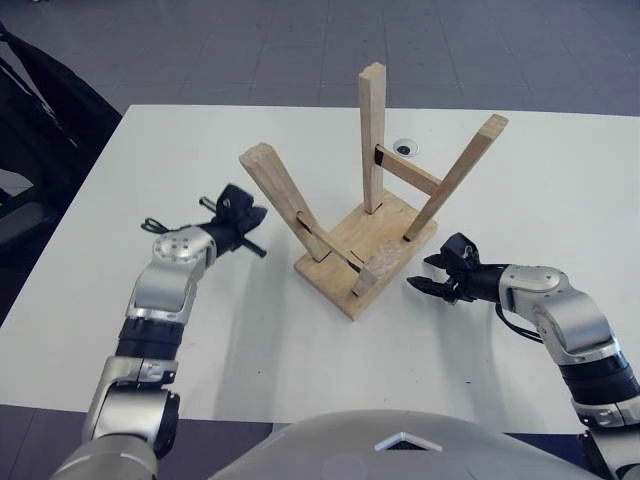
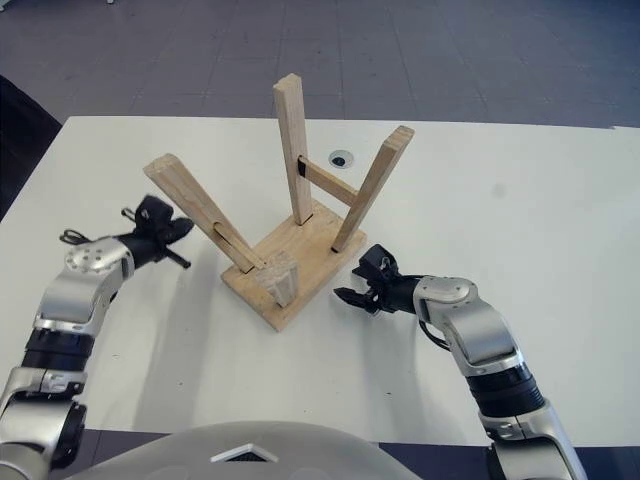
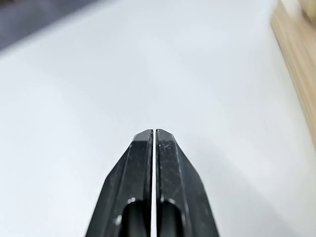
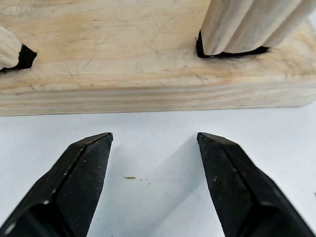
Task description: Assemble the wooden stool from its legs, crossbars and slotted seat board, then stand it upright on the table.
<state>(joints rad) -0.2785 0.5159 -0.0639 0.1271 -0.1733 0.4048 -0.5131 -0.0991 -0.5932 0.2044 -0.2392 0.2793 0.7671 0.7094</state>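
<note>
Right gripper (image 1: 420,275) hangs low over the white table (image 1: 540,180), fingers spread wide, tips facing the near right edge of the slotted seat board (image 1: 335,282) without touching it. Left gripper (image 1: 260,252), fingers pressed together on nothing, sits just left of the stool. The seat board lies flat on the table, its four legs (image 1: 372,130) pointing up and a crossbar (image 1: 408,172) joining the two far ones.
</note>
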